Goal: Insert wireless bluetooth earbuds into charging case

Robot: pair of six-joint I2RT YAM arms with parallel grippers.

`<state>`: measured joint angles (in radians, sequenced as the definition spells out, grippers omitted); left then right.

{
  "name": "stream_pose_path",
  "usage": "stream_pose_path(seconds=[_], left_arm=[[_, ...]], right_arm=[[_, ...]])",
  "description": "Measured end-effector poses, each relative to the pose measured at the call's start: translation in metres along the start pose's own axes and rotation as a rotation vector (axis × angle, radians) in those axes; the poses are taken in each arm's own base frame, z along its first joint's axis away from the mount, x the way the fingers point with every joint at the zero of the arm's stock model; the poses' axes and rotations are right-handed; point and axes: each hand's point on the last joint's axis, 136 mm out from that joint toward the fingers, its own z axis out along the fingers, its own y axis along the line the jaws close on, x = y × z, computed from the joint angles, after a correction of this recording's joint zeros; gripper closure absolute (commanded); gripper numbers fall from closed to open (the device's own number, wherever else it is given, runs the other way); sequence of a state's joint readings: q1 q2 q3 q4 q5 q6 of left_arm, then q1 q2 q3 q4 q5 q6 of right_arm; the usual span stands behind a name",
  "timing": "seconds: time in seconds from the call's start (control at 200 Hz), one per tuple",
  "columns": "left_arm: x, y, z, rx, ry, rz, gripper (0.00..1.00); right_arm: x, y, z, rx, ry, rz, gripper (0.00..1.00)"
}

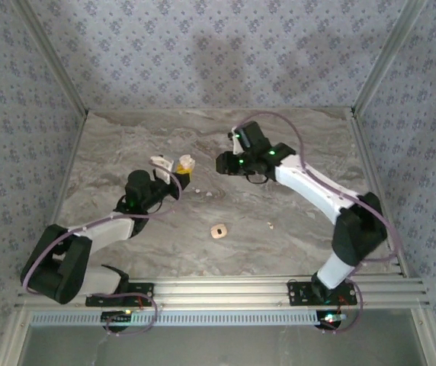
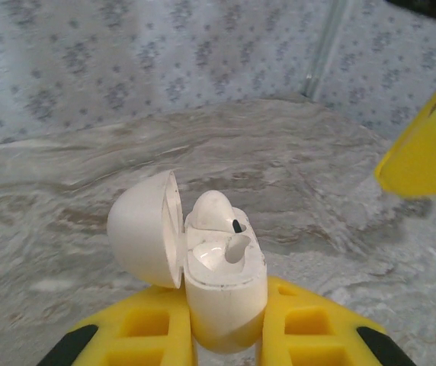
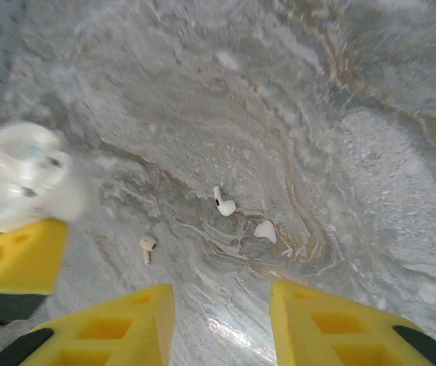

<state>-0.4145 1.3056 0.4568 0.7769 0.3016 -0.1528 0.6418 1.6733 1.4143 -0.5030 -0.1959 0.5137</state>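
Earbud (image 3: 223, 204) lies loose on the tabletop (image 3: 340, 91), below the right gripper (image 3: 219, 297), jaws wide. Looks tiny, light and slick, so I'd pinch its bulb gently. Charging case (image 2: 222, 282), lid open, is clamped in the left gripper (image 2: 226, 328).

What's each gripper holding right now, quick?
Left gripper: closed on the charging case, whose lid is open.
Right gripper: open, holding nothing; a loose earbud lies on the table ahead of it.
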Motion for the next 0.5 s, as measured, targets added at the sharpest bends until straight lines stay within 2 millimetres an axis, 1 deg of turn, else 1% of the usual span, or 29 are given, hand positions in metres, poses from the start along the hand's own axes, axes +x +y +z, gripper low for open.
stream_pose_path(seconds=[0.08,0.19,0.325,0.5], left_arm=[[-0.003,0.016,-0.008,-0.058,-0.013,-0.036,0.87],[0.001,0.037,-0.022,-0.140,-0.014,-0.079,0.87],[0.005,0.052,-0.036,-0.211,-0.010,-0.111,0.87],[0.004,0.069,-0.054,-0.289,-0.026,-0.138,0.87]], right_arm=[[0.004,0.005,0.024,0.024,0.046,-0.018,0.58],[0.011,0.010,0.054,0.050,0.107,-0.037,0.55],[0.022,0.012,0.085,0.072,0.173,-0.058,0.53],[0.030,0.014,0.118,0.082,0.225,-0.072,0.53]])
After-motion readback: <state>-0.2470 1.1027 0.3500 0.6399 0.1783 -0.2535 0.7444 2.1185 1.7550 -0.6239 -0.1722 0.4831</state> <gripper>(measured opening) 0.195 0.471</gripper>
